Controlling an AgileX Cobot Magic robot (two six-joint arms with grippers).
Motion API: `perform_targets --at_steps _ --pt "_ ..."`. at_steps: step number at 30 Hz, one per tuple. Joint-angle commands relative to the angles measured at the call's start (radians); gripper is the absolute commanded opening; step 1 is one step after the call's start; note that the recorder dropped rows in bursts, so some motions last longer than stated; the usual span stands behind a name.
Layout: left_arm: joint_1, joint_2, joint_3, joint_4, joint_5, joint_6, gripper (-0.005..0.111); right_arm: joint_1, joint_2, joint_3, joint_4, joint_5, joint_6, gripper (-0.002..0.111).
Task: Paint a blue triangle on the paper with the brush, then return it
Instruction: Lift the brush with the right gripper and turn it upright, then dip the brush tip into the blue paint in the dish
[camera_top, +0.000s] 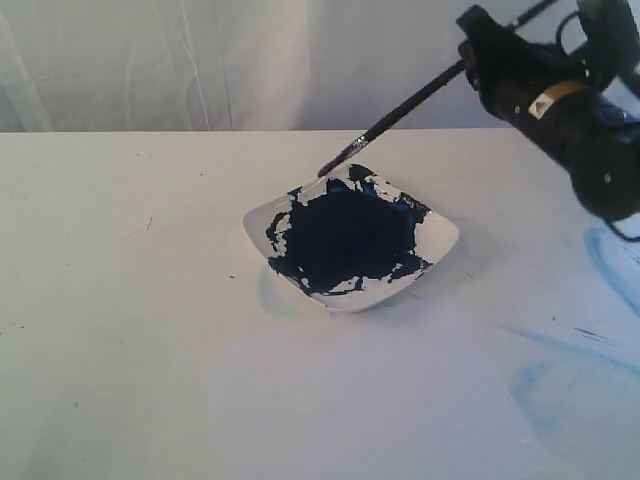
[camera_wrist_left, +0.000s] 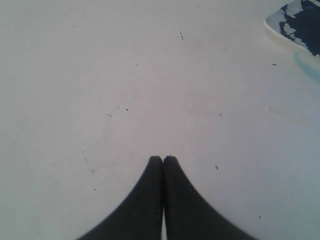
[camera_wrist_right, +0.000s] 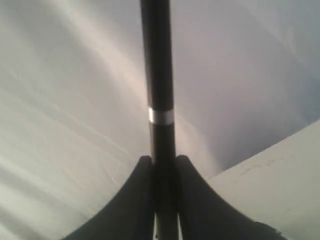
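Glossy black brush (camera_top: 412, 103) handle with shiny silver metal band (camera_wrist_right: 161, 116), smooth white dish (camera_top: 441, 233) coated in wet-looking navy paint (camera_top: 345, 235), matt speckled white bench (camera_top: 120, 300) around the dish, creased white cloth (camera_top: 200, 60) behind the dish, matt black fingers (camera_wrist_left: 150, 195).

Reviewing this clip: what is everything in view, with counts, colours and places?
Table: one, white, under everything.
Backdrop cloth: one, white, behind the table.
Dish: one, white, mid-table.
Paint pool: one, dark navy, in the dish.
Paper: one sheet, white, in front of the dish, unpainted.
Smears: several, pale blue, on the table's right side.
Brush: one, black with silver band, tip at the dish's far rim.
Left jaws: one pair, black, shut, over bare table.
Right jaws: one pair, black, shut on the brush.
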Motion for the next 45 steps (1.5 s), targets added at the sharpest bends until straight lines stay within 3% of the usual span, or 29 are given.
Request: perform_targets --at_steps 1,5,9,20,34,39,41,43,45 --pt "-0.006 -0.003 0.001 0.001 -0.001 -0.007 0.000 -0.005 -0.065 -0.163 -0.440 0.254 -0.033 0.000" --pt "-0.006 -0.003 0.001 0.001 -0.001 -0.007 0.000 0.011 -0.063 -0.231 -0.717 0.315 0.125 0.000" --pt "-0.006 -0.003 0.001 0.001 -0.001 -0.007 0.000 0.011 -0.037 -0.235 -0.807 0.271 0.184 0.000" --pt "-0.008 -0.003 0.001 0.001 -0.001 -0.007 0.000 0.011 0.177 -0.235 -0.809 -0.020 0.050 0.000" --pt "-0.008 -0.003 0.001 0.001 -0.001 -0.007 0.000 0.011 0.205 -0.235 -0.807 -0.031 0.044 0.000" --pt "-0.008 -0.003 0.001 0.001 -0.001 -0.007 0.000 0.011 0.117 -0.235 -0.807 -0.060 0.044 0.000" --pt "-0.008 -0.003 0.001 0.001 -0.001 -0.007 0.000 0.011 0.066 -0.235 -0.807 -0.072 0.079 0.000" --pt "-0.008 -0.003 0.001 0.001 -0.001 -0.007 0.000 0.011 0.023 -0.235 -0.855 -0.075 0.256 0.000" --pt "-0.008 -0.003 0.001 0.001 -0.001 -0.007 0.000 0.011 0.019 -0.235 -0.987 -0.050 0.273 0.000"
